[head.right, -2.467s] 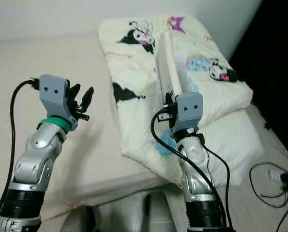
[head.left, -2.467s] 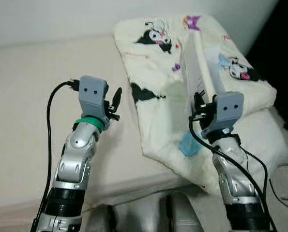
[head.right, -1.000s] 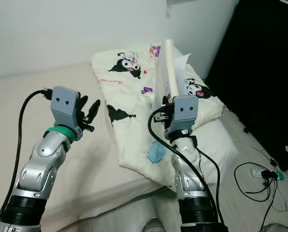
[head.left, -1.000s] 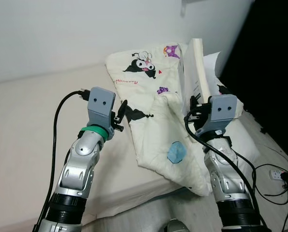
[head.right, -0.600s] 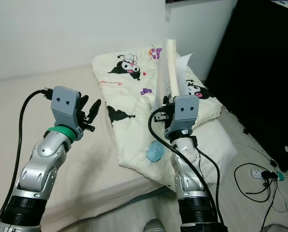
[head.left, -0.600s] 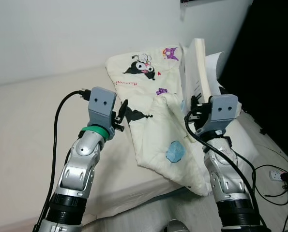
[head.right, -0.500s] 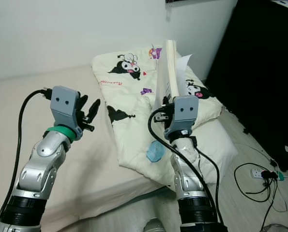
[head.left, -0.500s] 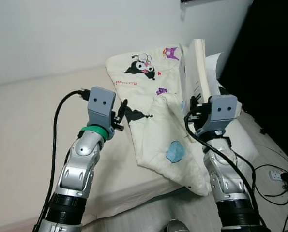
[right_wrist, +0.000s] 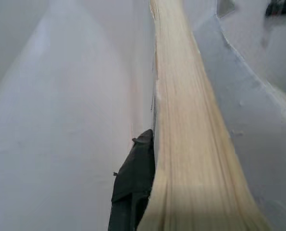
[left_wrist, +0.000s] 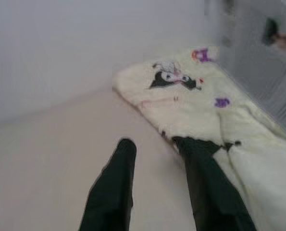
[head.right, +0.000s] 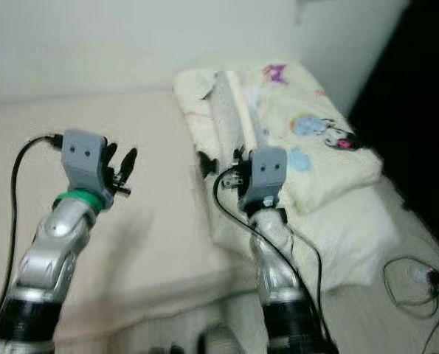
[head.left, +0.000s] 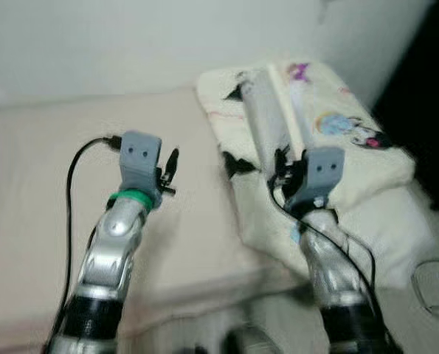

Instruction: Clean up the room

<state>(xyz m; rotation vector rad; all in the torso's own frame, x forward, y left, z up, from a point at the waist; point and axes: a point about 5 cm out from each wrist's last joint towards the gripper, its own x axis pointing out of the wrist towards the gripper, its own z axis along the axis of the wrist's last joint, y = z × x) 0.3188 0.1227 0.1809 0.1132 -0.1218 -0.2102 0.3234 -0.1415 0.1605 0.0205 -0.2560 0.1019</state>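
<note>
My right gripper (head.left: 283, 164) is shut on a thick white book (head.left: 266, 110) and holds it up on edge over the blanket. In the right wrist view the book's cream page edges (right_wrist: 181, 120) run away from one black finger (right_wrist: 135, 183) pressed against the cover. A cream blanket (head.left: 337, 125) with cartoon prints lies folded on the right side of the bed (head.left: 42, 162). My left gripper (head.left: 171, 164) is raised over the bare mattress, left of the blanket, open with nothing between its fingers (left_wrist: 116, 187).
A white pillow (head.left: 396, 228) lies under the blanket at the bed's right end. A dark surface (head.right: 426, 110) stands to the right. Cables (head.right: 422, 276) lie on the floor by the bed's corner. The head views are blurred.
The whole picture has shifted and blurred, so the camera has moved. The right gripper still holds the book upright. The left gripper stays open.
</note>
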